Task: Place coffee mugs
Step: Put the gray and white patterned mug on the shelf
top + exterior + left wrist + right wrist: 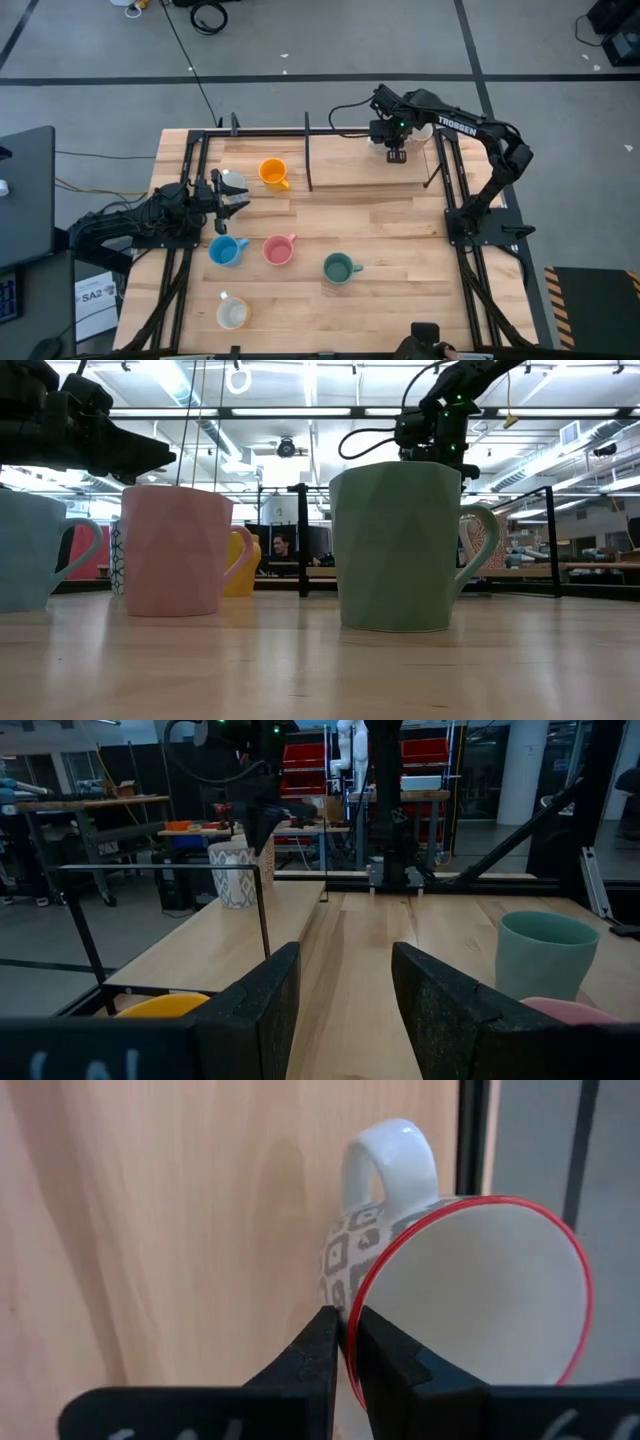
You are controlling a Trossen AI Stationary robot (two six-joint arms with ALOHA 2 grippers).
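Observation:
A white mug with a grey pattern and a red rim stands near the table's far right corner. My right gripper comes down on it from above. Orange, light blue, pink and teal-green mugs stand upright on the wood. A cream mug stands near the front edge. Another white mug stands by my left gripper, which waits open and level at the left side. My right gripper pinches the patterned mug's red rim, a short way round from the handle. One finger is inside the cup and one is outside on the patterned wall. The fingers point steeply down. The mug stands upright with its base on the raised wooden shelf.
A black frame runs along the table's left and right sides, with an upright post near the far middle and a rail close to the patterned mug. Bare wood lies in the table's middle.

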